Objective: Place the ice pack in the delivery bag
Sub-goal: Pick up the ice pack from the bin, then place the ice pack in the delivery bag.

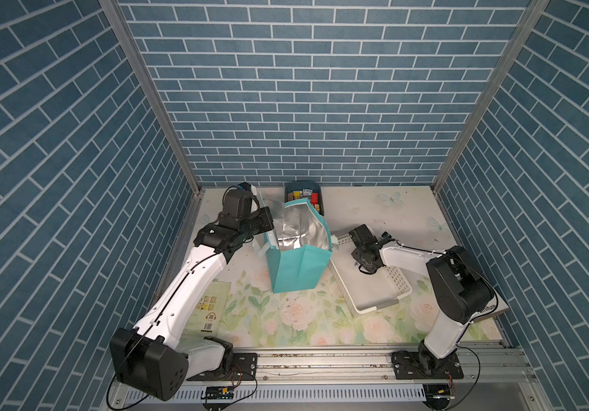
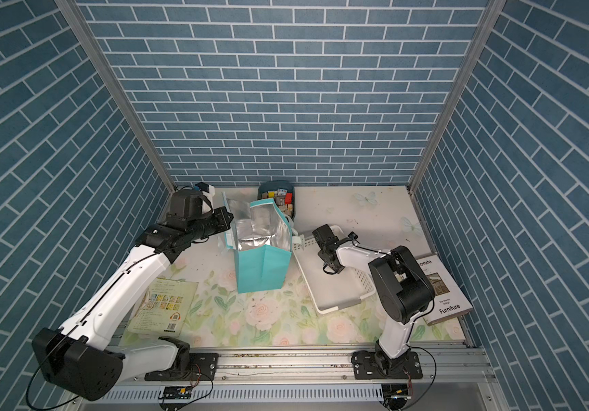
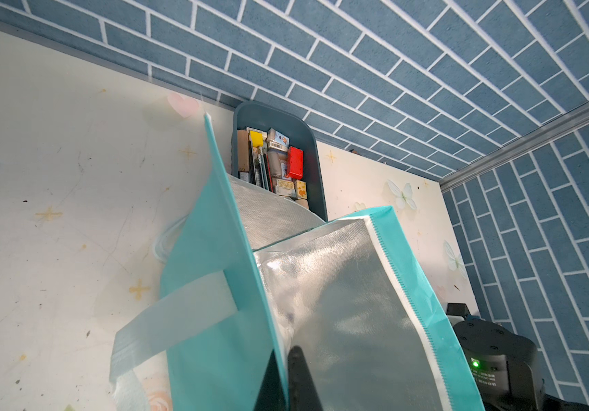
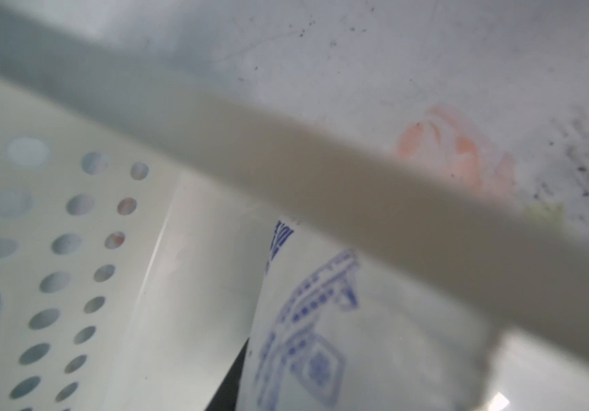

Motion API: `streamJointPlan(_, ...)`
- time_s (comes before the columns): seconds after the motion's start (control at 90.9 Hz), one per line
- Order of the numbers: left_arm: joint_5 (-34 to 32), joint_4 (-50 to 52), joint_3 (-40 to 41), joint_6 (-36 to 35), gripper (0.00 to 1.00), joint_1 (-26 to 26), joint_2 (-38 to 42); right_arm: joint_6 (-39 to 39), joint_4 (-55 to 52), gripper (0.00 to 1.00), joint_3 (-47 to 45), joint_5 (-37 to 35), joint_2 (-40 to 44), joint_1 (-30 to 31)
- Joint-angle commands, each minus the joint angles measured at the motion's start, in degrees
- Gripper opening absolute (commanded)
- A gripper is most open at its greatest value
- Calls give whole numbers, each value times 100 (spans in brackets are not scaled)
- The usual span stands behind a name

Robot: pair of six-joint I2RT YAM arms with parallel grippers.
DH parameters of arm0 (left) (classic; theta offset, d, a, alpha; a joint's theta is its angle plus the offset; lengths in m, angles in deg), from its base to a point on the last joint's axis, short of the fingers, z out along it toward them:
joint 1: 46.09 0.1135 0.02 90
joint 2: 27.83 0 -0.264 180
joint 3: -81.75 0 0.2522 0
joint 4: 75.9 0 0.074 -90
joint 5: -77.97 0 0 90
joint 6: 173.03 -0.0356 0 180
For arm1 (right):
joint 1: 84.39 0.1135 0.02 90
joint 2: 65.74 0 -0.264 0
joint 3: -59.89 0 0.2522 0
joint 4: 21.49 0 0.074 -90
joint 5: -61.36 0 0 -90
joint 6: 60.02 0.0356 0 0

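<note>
Pinching the rim of the delivery bag (image 1: 296,270) with our left tool (image 3: 285,359), we cannot tell if our right tool (image 1: 365,265) in the white basket (image 1: 397,281) grips the ice pack (image 4: 321,338) lying there

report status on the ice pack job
Left gripper shut on bag rim. Right gripper in basket at ice pack, grip unclear. Bag mouth open.

Floral table (image 1: 303,320): delivery bag (image 1: 296,270), white basket (image 1: 399,283), blue bin (image 3: 268,115), booklet (image 2: 159,306), book (image 2: 442,291).
</note>
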Motion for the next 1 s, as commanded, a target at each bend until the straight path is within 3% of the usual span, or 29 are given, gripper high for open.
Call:
streamJointPlan(0.0,-19,-193,41,-16,0,56,11,-619,342,15,-520,-78,285,-90)
streamJointPlan(0.088,5,-179,38,-20,0,63,-4,-1280,1401,0,-1047,398,837,-128)
streamJointPlan(0.242,56,-204,58,-29,0,66,35,-2794,3851,0,-1972,1830,2183,-132)
streamJointPlan(0.33,80,-204,56,-70,0,66,46,-3688,4361,0,-2083,2343,3081,-126)
streamJointPlan(0.407,127,-204,47,-151,0,75,30,-4295,4103,0,-1777,2602,3695,-100)
streamJointPlan(0.506,206,-233,49,-198,0,74,43,-5082,3283,0,-908,3087,3792,147)
streamJointPlan(0.682,406,-388,121,-350,0,75,70,-6380,1440,0,1029,2694,2845,1288)
streamJointPlan(0.781,564,-433,152,-429,0,75,51,-6703,617,0,1962,3071,2057,1470)
streamJointPlan(0.902,698,-532,221,-455,0,75,70,-6970,-224,0,2747,2434,1264,1646)
streamJointPlan(0.99,707,-538,209,-474,0,75,66,-7085,-478,0,3034,2411,846,1658)
